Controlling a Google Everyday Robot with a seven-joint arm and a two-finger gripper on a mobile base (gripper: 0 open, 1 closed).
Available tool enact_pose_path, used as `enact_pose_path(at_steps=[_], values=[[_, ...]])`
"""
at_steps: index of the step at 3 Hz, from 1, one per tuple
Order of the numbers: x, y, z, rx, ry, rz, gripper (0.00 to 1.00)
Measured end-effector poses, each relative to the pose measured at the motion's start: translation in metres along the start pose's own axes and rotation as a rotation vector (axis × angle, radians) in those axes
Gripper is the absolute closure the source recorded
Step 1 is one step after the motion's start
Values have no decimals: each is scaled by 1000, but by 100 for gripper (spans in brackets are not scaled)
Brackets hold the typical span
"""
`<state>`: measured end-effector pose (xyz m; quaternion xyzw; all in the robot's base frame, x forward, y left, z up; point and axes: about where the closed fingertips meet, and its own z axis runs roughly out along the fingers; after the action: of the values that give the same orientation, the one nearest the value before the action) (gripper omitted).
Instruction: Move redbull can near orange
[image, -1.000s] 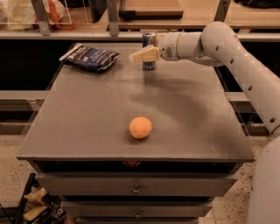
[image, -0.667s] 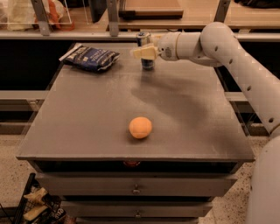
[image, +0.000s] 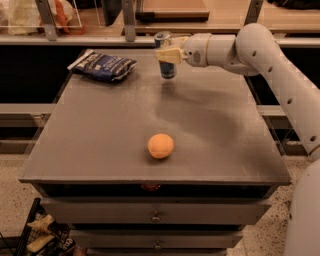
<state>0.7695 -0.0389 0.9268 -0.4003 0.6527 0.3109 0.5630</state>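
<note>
The redbull can (image: 167, 71) is held upright just above the far edge of the grey table (image: 100, 140), right of the snack bag. My gripper (image: 168, 54) reaches in from the right and sits at the can's upper half, crossing in front of it. The can's silver top (image: 162, 35) shows above the gripper. The orange (image: 160, 146) lies on the table near the front, a long way in front of the can and slightly to its left, apart from everything.
A flat dark-blue snack bag (image: 103, 66) lies at the far left corner of the table. Shelving with a rail (image: 75, 40) runs behind the table. Drawers (image: 155, 212) sit below the tabletop. My arm (image: 280, 75) stretches over the right side.
My gripper has shifted slightly up with the can. The can's top now sits a little further left. The orange and the bag have not moved.
</note>
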Motion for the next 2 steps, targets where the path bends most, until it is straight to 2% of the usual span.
enact_pose_path(at_steps=[1, 2], values=[[-23, 13, -10, -60, -67, -8, 100], [-41, 47, -24, -132, -78, -32, 100]])
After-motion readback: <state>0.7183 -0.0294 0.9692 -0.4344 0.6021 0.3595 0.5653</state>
